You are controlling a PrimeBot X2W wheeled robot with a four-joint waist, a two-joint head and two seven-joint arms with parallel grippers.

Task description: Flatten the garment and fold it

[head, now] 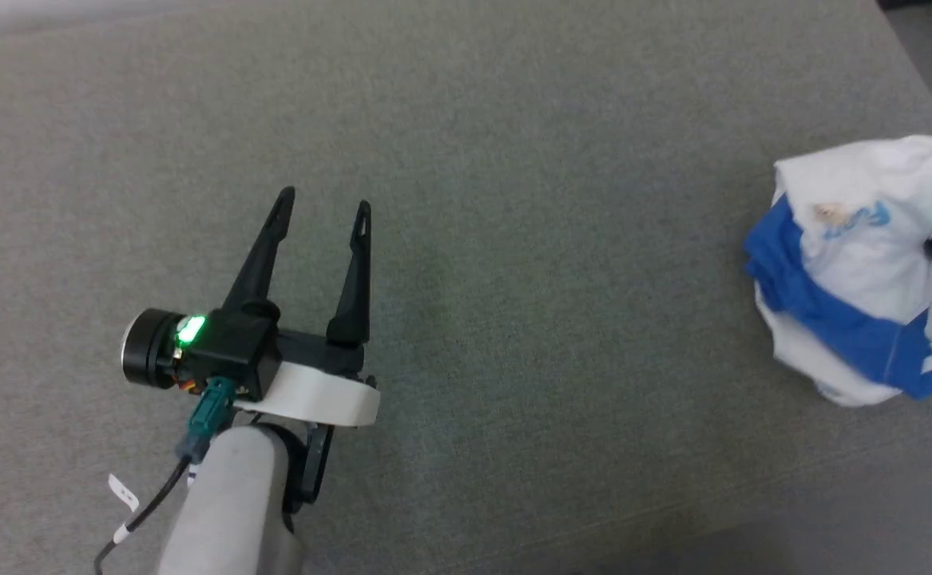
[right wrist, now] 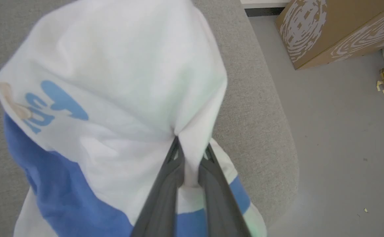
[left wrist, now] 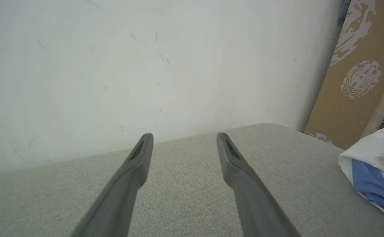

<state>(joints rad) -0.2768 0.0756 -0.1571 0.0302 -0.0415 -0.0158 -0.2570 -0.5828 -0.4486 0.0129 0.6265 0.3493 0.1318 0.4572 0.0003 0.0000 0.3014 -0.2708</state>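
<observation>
Nearest the robot, the left pincer (head: 324, 200) hovers over a bare stretch of the grey fabric-covered desk (head: 513, 144). Its two long dark fingers are spread wide with nothing between them. It is on the move, free to take a second corner once one is offered.

Well apart from it, at the desk's right edge, sits the garment (head: 857, 263), a soft white long-sleeved shirt with bright blue sleeves. It is bunched into a lump, with the small bear print and blue lettering facing up. The right pincer (right wrist: 192, 148) is narrowed onto a pinch of its white cloth, and creases gather at the fingertips. I judge this hold is meant to lift the heap open before any flattening; no fold is made yet.

Beyond the desk's rounded end lie a pale grey floor (right wrist: 343, 138) and a brown cardboard box with white wood-grain print (right wrist: 326, 29). A plain white wall (left wrist: 113, 65) closes the far side.
</observation>
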